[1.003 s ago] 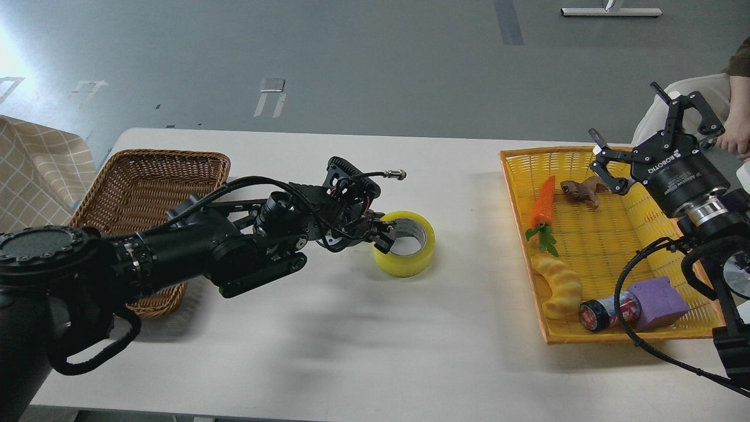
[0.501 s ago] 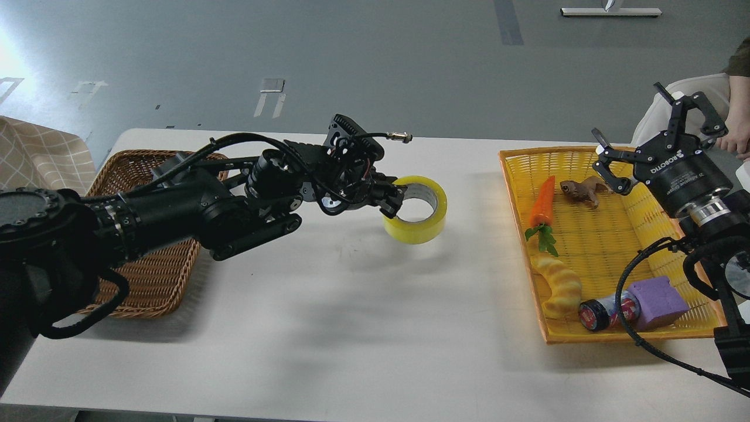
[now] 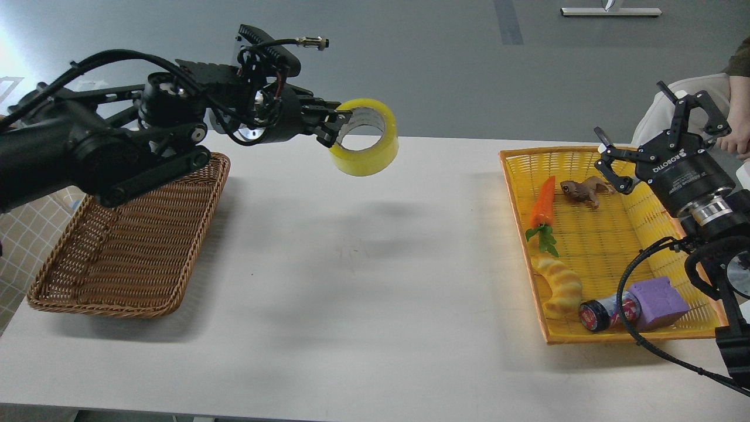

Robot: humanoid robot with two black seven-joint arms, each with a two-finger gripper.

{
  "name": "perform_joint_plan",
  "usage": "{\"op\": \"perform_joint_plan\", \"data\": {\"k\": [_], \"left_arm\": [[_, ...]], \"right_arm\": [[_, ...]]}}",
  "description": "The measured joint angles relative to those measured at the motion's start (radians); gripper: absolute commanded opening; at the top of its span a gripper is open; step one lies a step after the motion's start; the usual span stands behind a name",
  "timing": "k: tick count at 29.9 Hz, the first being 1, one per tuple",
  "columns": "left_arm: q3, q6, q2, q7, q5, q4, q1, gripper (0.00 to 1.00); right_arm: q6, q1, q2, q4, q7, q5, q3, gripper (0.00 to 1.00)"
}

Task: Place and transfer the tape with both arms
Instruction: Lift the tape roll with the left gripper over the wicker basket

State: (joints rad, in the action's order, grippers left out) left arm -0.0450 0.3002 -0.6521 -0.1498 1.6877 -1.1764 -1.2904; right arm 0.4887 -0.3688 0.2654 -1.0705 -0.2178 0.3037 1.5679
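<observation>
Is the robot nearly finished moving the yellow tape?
About halfway, I'd guess. Done: the tape is lifted above the table. In hand: the left tool grips its rim. Left: setting it down, probably in the wicker basket. The right tool waits open.

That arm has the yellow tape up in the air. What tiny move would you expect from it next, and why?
Probably a short swing toward the wicker basket. The left end effector is shut on the tape, holding it off the table, and the right end effector waits open over the yellow tray, far off.
</observation>
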Motion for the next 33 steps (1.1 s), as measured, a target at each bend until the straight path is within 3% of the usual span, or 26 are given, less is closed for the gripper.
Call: {"op": "perform_joint_plan", "data": {"k": [10, 23, 33], "left_arm": [[0.013, 0.001, -0.271, -0.07, 0.004, -0.042, 0.027, 0.0], [0.018, 0.0, -0.443, -0.074, -0.002, -0.026, 0.164, 0.0], [0.018, -0.039, -0.499, -0.088, -0.006, 0.045, 0.294, 0.0]], "right_arm": [[0.0, 0.01, -0.004, -0.001, 0.0, 0.0, 0.0, 1.0], [0.0, 0.008, -0.013, -0.002, 0.0, 0.0, 0.0, 1.0], [0.0, 0.008, -0.033, -0.002, 0.0, 0.0, -0.002, 1.0]]}}
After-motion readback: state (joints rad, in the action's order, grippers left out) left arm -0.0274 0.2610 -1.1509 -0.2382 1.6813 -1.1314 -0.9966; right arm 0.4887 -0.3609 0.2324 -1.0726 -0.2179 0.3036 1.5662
